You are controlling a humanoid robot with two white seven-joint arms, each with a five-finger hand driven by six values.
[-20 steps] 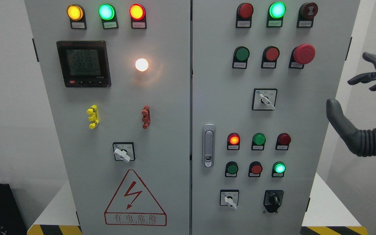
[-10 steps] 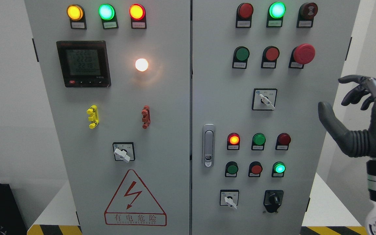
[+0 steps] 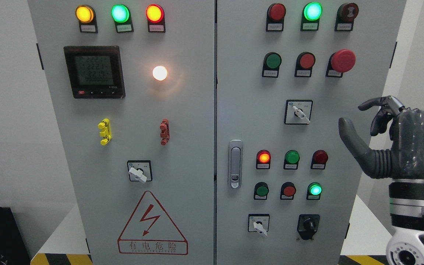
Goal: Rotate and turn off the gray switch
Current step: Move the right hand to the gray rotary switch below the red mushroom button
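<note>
Grey sheet-metal cabinet doors (image 3: pixel 197 147) fill the view, studded with lamps, push buttons and several rotary selectors. The switch most likely meant by the task is judged to be the white-grey lever selector on a black-framed square plate (image 3: pixel 298 112) on the right door, below the row with the red mushroom-head stop button (image 3: pixel 342 60), since it lies nearest the raised hand. Two similar levers are also seen, one low on the left door (image 3: pixel 139 171) and one at the bottom of the right door (image 3: pixel 258 223), so the choice cannot be settled with certainty.

The right hand (image 3: pixel 392 143) is held up at the cabinet's right edge, well apart from any switch. Its thumb is stretched out towards the panel and its fingers (image 3: pixel 379 105) are loosely curled above, parted from the thumb, with nothing held. The left hand is not seen.

The step in hand is judged to be the approach; no contact is made yet. The next move calls for the hand to be carried leftwards, about level, to the selector, the lever to be pinched between thumb and fingers, and a twist to be applied.

The lever's long axis lies diagonally, running from upper left to lower right, with its broader end pointing down and to the right.
</note>
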